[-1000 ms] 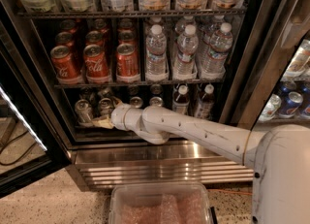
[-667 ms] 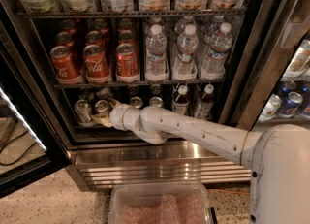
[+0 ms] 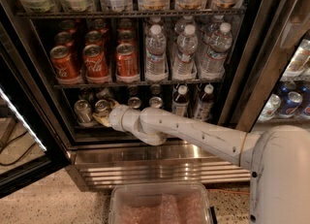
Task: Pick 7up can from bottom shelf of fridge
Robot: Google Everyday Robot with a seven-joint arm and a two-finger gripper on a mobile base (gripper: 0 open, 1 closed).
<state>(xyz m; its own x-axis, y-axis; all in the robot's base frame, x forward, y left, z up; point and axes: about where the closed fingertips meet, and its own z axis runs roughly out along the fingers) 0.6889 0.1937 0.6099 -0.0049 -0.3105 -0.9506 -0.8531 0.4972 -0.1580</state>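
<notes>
Several silvery cans (image 3: 83, 110) on bottom shelf (image 3: 85, 125) of fridge (image 3: 145, 169); gripper (image 3: 104, 115) at shelf's left end, against one 7up can (image 3: 101, 105); grip: cannot tell.

Arm (image 3: 193, 133) stretched from my shoulder (image 3: 281, 169) at lower right, nearly level, wrist (image 3: 125, 119) slightly bent; gripper (image 3: 102, 116) at its far end, left of centre.

The fridge (image 3: 160, 156) stands open at the front, and the claw (image 3: 100, 117) sits inside at the left end of the bottom shelf (image 3: 82, 125). It is hemmed in by 7up cans (image 3: 83, 110) just beside it and by the rack of red Coca-Cola cans (image 3: 94, 63) close overhead. Further right, dark bottles (image 3: 180, 101) block the lanes, and the arm (image 3: 193, 133) lies across the middle of the opening.
</notes>
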